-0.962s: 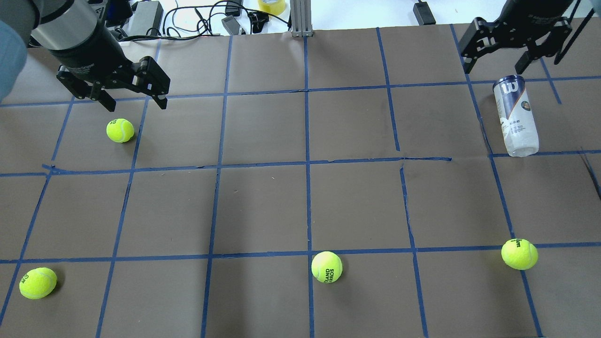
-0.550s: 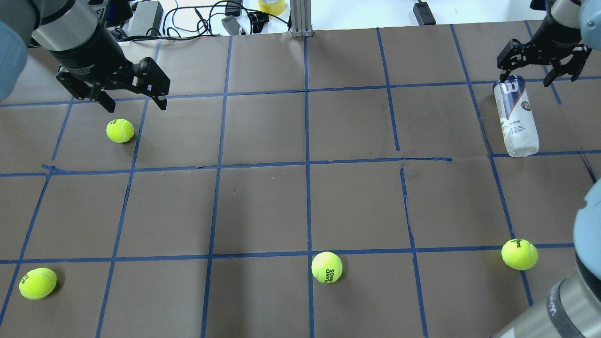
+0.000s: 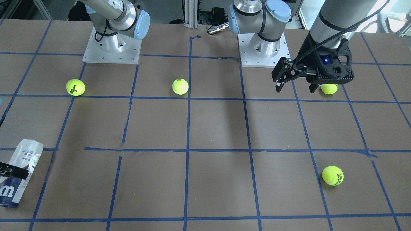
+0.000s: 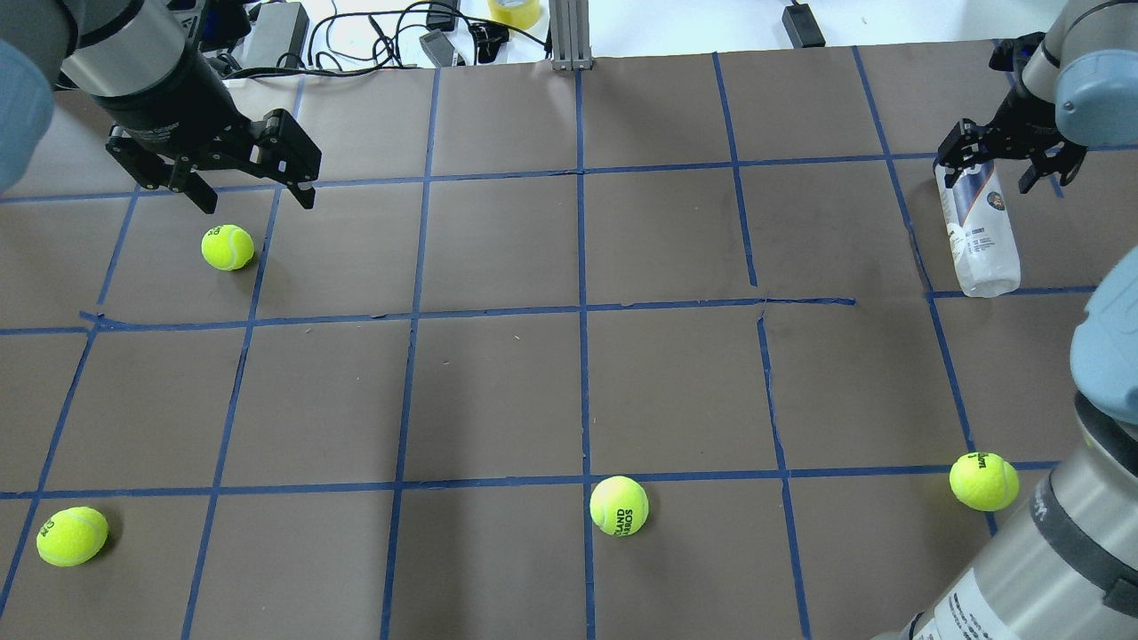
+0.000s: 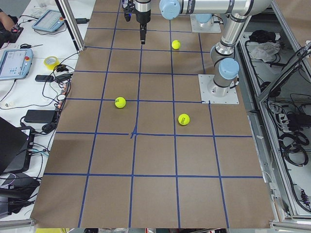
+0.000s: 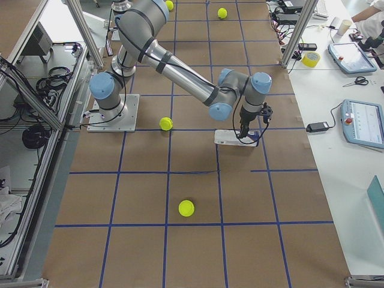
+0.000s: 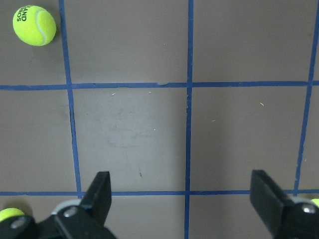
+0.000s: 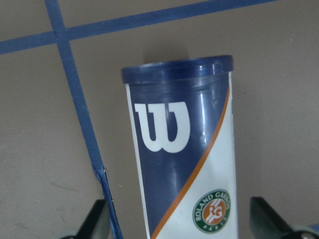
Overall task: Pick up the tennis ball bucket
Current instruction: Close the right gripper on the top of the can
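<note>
The tennis ball bucket (image 4: 978, 227) lies on its side at the far right of the table, its navy end with the white W pointing away from me. It also shows in the right wrist view (image 8: 184, 149) and at the left edge of the front view (image 3: 19, 173). My right gripper (image 4: 991, 173) is open and low over the navy end, one finger on each side, not touching. My left gripper (image 4: 253, 191) is open and empty, hanging high above bare table, to the right of a tennis ball (image 4: 227, 246) at the far left.
Other tennis balls lie at the near left (image 4: 71, 536), near centre (image 4: 619, 506) and near right (image 4: 983, 481). Cables and a tape roll (image 4: 514, 11) lie beyond the table's far edge. My right arm's elbow (image 4: 1102, 356) hangs over the near right corner.
My right gripper has come down and toward me onto the bucket's navy end, now straddling it. The left gripper and the bucket have not moved.
</note>
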Controlling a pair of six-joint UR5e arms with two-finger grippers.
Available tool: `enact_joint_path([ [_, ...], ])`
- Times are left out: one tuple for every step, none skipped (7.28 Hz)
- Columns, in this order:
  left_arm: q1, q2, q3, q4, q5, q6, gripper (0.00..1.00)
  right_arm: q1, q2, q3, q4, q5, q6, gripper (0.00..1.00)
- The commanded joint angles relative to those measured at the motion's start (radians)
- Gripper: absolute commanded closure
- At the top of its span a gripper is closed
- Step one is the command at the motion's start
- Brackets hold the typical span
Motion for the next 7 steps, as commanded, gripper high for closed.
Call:
enact_joint_path([
  [0.0,-0.004,-0.002,0.002,-0.002,0.001,0.0,-0.001,0.05,0.001,-0.034,-0.006,-0.042,0.0],
  [0.005,-0.001,0.0,0.002,0.0,0.003,0.0,-0.005,0.067,0.003,-0.045,-0.004,-0.044,0.0],
  [0.006,-0.001,0.0,0.003,0.0,0.005,0.0,-0.019,0.076,0.003,-0.043,-0.006,-0.045,0.0],
  [0.009,-0.001,0.0,0.006,-0.002,0.005,0.0,-0.022,0.079,0.003,-0.043,-0.007,-0.073,0.0],
  [0.009,0.001,0.0,0.005,0.001,0.008,0.0,-0.022,0.082,0.004,-0.042,-0.007,-0.074,0.0],
  [0.009,0.001,0.0,0.005,0.001,0.009,0.0,-0.022,0.082,0.004,-0.026,-0.006,-0.079,0.0],
  [0.009,0.001,0.0,0.006,0.001,0.009,0.0,-0.022,0.082,0.004,-0.023,-0.006,-0.084,0.01],
])
